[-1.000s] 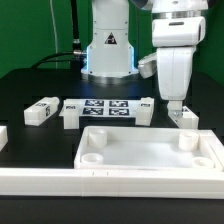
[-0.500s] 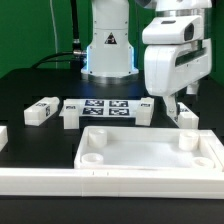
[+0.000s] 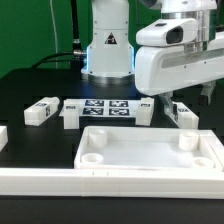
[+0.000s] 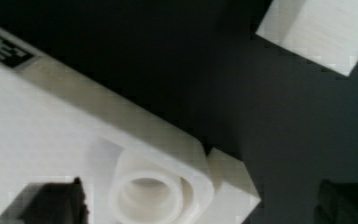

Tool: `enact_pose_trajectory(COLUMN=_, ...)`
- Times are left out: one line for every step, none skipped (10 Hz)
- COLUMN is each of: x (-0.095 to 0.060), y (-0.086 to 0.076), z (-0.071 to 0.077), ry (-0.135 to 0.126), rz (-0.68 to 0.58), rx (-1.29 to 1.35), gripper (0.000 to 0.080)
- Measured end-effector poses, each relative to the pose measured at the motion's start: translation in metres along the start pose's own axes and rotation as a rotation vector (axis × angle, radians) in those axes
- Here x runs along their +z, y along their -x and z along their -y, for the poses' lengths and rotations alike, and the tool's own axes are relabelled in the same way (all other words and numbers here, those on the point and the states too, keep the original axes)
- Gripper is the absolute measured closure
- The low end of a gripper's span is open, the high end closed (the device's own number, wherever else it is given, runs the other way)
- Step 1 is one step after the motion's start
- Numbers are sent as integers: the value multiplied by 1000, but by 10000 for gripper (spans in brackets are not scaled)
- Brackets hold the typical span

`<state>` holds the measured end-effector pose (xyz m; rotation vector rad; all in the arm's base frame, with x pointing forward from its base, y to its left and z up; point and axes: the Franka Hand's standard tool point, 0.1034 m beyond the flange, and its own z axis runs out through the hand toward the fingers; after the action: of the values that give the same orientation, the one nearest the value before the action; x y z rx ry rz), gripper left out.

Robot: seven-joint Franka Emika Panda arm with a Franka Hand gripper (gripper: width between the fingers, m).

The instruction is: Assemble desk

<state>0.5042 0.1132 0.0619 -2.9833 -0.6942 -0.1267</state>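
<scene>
A white robot arm (image 3: 108, 45) stood at the back of a black table (image 3: 30, 85). Its gripper (image 4: 202, 205) hung above the far corner of the desk top (image 3: 140, 131) on the exterior view's right. In the wrist view the 2 dark fingers (image 4: 51, 200) sat wide apart with nothing between them, so the gripper held nothing.

The desk top lay flat near the front of the table with its round corner sockets facing up, probably so that legs could be pushed in from above. Its front edge rested against a long white rail (image 3: 100, 182), which likely kept it from sliding.

None of the 4 sockets held a leg yet. Behind the top, the marker board (image 3: 108, 107) lay flat, with a white block at each end (image 3: 70, 116) (image 3: 146, 106). Another leg (image 3: 40, 110) lay further to the exterior view's left. A 4th leg (image 3: 183, 112) lay just behind the top's far right corner, below the gripper.

The wrist view looked down on 1 corner socket (image 4: 149, 190) almost between the fingers. A white block (image 4: 327, 30), probably that nearby leg, lay apart from it across bare table. The gripper seemed placed to pick up that leg, as assembly had barely begun.
</scene>
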Motion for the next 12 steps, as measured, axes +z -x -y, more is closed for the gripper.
enact_pose_trajectory(x=0, y=0, z=3, ry=-8, rz=0, rx=117, gripper=150)
enact_pose_trajectory(x=2, y=0, z=9, ry=-13, rz=4, rx=219, gripper=150)
enact_pose_trajectory(x=3, y=1, z=17, ry=-14, rz=8, rx=255, gripper=150)
enact_pose_trajectory(x=4, y=1, z=29, ry=-11, rz=14, rx=266, gripper=150)
enact_pose_trajectory(x=5, y=0, z=46, ry=2, rz=20, rx=253, gripper=150)
enact_pose_trajectory(x=8, y=3, z=56, ry=17, rz=30, rx=217, gripper=150)
enact_pose_trajectory(x=8, y=3, z=54, ry=16, rz=42, rx=216, gripper=150)
enact_pose_trajectory(x=8, y=3, z=54, ry=16, rz=45, rx=217, gripper=150)
enact_pose_trajectory(x=9, y=7, z=54, ry=15, rz=83, rx=217, gripper=150)
enact_pose_trajectory(x=7, y=14, z=53, ry=15, rz=174, rx=228, gripper=150)
enact_pose_trajectory(x=2, y=18, z=49, ry=17, rz=270, rx=246, gripper=150)
enact_pose_trajectory(x=2, y=21, z=45, ry=15, rz=344, rx=258, gripper=150)
